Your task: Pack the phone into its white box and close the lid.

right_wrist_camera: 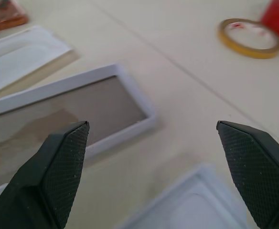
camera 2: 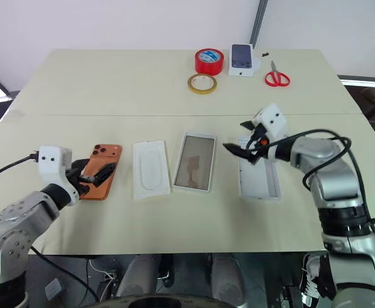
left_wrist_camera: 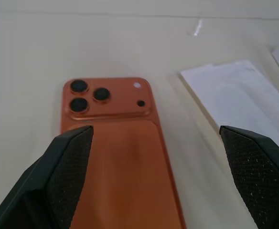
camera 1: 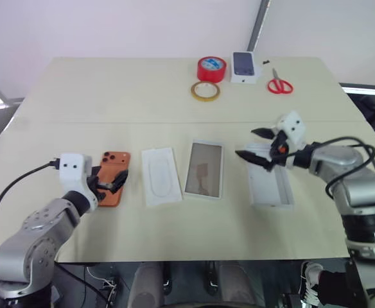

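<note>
The orange phone (camera 1: 113, 167) lies back up at the table's near left, its camera lenses (left_wrist_camera: 87, 98) at the far end. My left gripper (camera 1: 113, 186) hovers open just over the phone's near end, one finger (left_wrist_camera: 65, 171) above its back and the other off its side. In the middle lies the white box (camera 1: 204, 169), open with a brownish inside. To its right a white lid (camera 1: 271, 186) lies hollow side up. My right gripper (camera 1: 246, 142) hangs open above the lid's far left corner, holding nothing.
A flat white insert (camera 1: 160, 176) with an oval embossing lies between phone and box. At the table's far side are a red tape roll (camera 1: 212, 68), a yellowish tape ring (camera 1: 205, 90), a small picture-topped white box (camera 1: 245, 66) and red scissors (camera 1: 279, 84).
</note>
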You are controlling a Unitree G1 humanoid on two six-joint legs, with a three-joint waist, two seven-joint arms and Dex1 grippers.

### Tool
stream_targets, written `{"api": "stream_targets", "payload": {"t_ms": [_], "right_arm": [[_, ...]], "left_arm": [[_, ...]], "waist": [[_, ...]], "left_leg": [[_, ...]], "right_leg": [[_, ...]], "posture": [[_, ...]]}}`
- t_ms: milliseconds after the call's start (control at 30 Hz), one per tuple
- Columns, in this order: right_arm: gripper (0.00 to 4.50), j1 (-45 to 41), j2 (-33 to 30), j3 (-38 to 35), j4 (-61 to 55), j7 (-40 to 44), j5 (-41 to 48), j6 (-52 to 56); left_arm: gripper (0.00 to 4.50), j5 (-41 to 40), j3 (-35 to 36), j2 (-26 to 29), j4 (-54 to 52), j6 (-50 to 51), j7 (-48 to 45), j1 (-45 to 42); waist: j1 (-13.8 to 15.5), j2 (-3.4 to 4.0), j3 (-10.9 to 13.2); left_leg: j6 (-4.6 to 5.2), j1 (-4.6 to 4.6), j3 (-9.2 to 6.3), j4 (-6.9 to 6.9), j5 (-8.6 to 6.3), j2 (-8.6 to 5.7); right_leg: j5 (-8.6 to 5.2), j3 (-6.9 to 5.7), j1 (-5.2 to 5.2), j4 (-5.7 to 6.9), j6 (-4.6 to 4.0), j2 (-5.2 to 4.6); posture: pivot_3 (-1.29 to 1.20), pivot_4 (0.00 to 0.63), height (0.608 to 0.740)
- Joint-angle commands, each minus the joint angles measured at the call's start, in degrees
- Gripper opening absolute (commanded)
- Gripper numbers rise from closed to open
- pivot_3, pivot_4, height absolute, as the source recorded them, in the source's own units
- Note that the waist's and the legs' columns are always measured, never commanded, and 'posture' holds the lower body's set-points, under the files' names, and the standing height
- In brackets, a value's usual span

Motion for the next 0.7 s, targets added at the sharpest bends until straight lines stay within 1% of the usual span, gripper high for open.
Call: {"api": "stream_targets", "payload": {"t_ms": [33,67,200,333,433,600,667,700], "right_arm": [[4.47,0.95,0.66,2.15,-8.73,-1.19,0.41,1.22],[4.47,1.32,0.92,2.71,-9.91,-1.57,0.46,1.64],[4.47,2.32,2.78,4.48,-13.28,-2.66,1.91,3.43],[4.47,2.93,3.7,6.22,-14.39,-2.67,1.66,3.14],[4.47,2.98,3.76,6.8,-15.03,-2.48,1.8,2.86],[4.47,3.42,2.31,8.85,-15.95,-1.41,-0.43,0.83],[4.47,3.61,0.81,11.16,-16.67,-0.78,-2.59,-0.12],[4.49,3.53,0.09,12.39,-17.31,-0.38,-3.25,0.26]], "left_arm": [[4.44,-4.11,-2.79,-1.77,-3.67,6.36,2.38,-2.61],[4.44,-4.54,-2.84,-2.26,-3.75,8.24,3.29,-3.19],[4.44,-8.39,-0.53,-7.38,-3.5,14.38,7.59,-6.19],[4.44,-7.67,-0.07,-10.17,-2.33,21.51,11.75,-8.32],[4.44,-7.91,0.6,-12.94,-1.63,24.6,13.06,-9.99],[4.44,-6.86,1.88,-16.79,-0.59,29.03,14.41,-11.8],[4.44,-7.81,3.88,-19.71,-0.02,29.93,13.98,-13.02],[4.21,-7.97,4.54,-20.55,0.18,30.23,13.64,-13.46]], "waist": [[0.09,-0.02,-0.01],[0.06,-0.02,-0.01],[-0.14,-0.04,-0.01],[-0.33,-0.04,-0.01],[-0.26,-0.05,-0.01],[-0.21,-0.06,-0.03],[-0.12,-0.07,-0.03],[-0.05,-0.07,-0.03]], "left_leg": [[0.0,0.0,0.0,0.06,0.0,0.0],[0.0,0.0,0.0,0.08,0.0,0.0],[0.01,0.02,-0.03,0.07,0.01,0.0],[0.02,0.05,-0.08,0.07,0.01,0.0],[0.03,0.06,-0.08,0.09,0.02,-0.01],[0.03,0.1,-0.11,0.1,0.02,-0.02],[0.03,0.12,-0.14,0.11,0.02,-0.03],[0.03,0.12,-0.14,0.12,0.01,-0.04]], "right_leg": [[0.0,0.01,0.03,0.0,0.0,0.01],[0.0,0.01,0.05,0.0,0.0,0.0],[0.0,0.0,0.07,0.0,0.0,0.03],[-0.01,-0.03,0.11,0.01,0.02,0.08],[-0.01,-0.03,0.13,0.01,0.02,0.09],[-0.02,-0.05,0.21,0.0,0.03,0.08],[-0.02,-0.07,0.24,0.0,0.03,0.08],[-0.02,-0.07,0.25,-0.01,0.03,0.07]], "posture": [[0.0,0.15,0.74],[0.0,0.15,0.74],[0.0,0.15,0.74],[0.0,0.15,0.74],[0.0,0.15,0.74],[0.0,0.15,0.74],[0.0,0.15,0.74],[0.0,0.15,0.74]]}}
